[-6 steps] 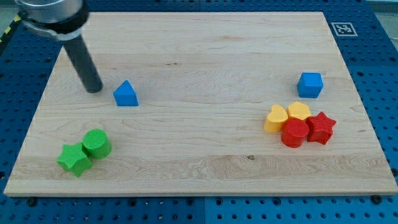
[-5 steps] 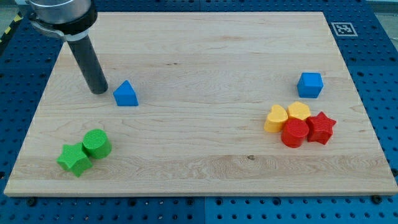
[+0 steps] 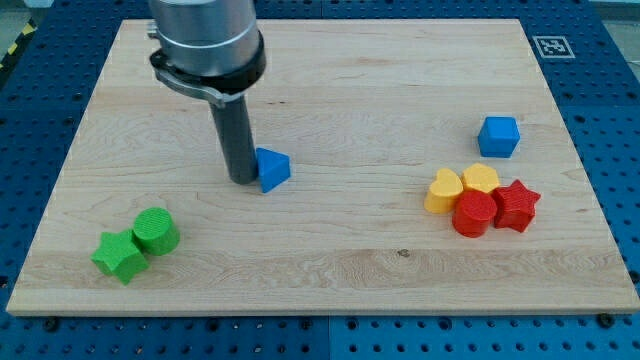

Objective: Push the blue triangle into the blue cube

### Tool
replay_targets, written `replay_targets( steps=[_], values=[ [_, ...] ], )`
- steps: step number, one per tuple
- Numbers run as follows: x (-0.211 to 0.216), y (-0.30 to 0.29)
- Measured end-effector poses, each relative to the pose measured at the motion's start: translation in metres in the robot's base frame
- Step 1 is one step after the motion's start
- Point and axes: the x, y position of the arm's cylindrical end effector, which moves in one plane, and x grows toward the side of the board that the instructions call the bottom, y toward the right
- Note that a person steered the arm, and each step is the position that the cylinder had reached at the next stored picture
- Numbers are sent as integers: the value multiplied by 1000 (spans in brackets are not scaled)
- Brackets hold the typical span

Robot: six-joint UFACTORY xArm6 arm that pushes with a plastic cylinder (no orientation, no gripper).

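Tip (image 3: 243, 179) of our rod touches the blue triangle (image 3: 272, 169) on its left side; no pincer here, just a rod. Blue cube (image 3: 498, 136) sits well apart, at the view's right.

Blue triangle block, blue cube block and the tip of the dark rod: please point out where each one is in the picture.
Blue triangle block (image 3: 273, 169): camera view, on its front face.
Blue cube block (image 3: 498, 136): camera view, on its front face.
My tip (image 3: 241, 179): camera view, the rod's very end, touching the triangle's left side.
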Motion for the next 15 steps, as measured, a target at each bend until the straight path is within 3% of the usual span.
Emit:
replay_targets(
  steps=[4,5,7,9,13,15],
  values=[
    [3,125],
    [-2,135],
    [-17,85],
    [-19,79],
    [-43,186],
    [-53,186]
  ],
)
